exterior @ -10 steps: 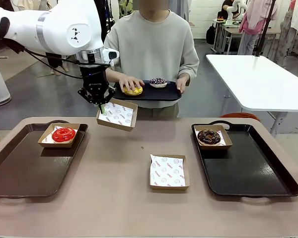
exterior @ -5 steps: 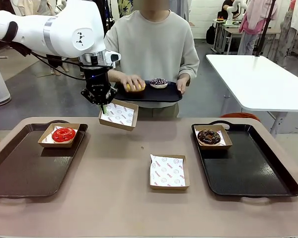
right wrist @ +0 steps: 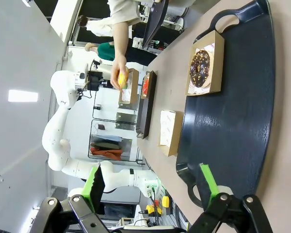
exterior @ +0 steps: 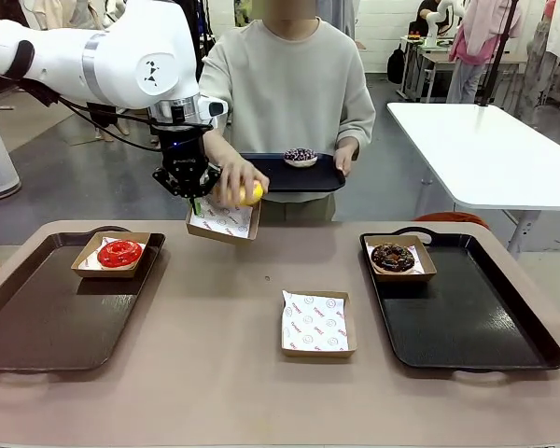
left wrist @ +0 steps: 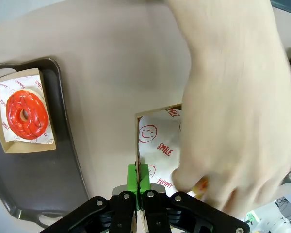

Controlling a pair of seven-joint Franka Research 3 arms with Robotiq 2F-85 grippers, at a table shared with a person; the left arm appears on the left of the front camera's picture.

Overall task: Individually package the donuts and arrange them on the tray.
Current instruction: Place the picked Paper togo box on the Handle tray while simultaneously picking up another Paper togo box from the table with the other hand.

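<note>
Our left claw (exterior: pixel 189 190) pinches one wall of the cardboard box (exterior: pixel 229 222) above the worktop (exterior: pixel 215 317). The person's hand (exterior: pixel 229 180) holds the yellow donut (exterior: pixel 253 193) over it, seemingly unreleased. Its dropped weight could tip the box loose.

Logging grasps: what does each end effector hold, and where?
The left end effector grips a paper-lined box by its side wall; the right end effector is open, holding nothing.

Printed in red on the white paper liner (left wrist: pixel 157 143) of the cardboard box (left wrist: pixel 157 109), seen from the left wrist: "SMILE" and "YUMMY", beside smiley faces. Similar red print on the liner under the red donut (left wrist: pixel 25 114) and in the middle box (exterior: pixel 317 352), too small to read.
</note>
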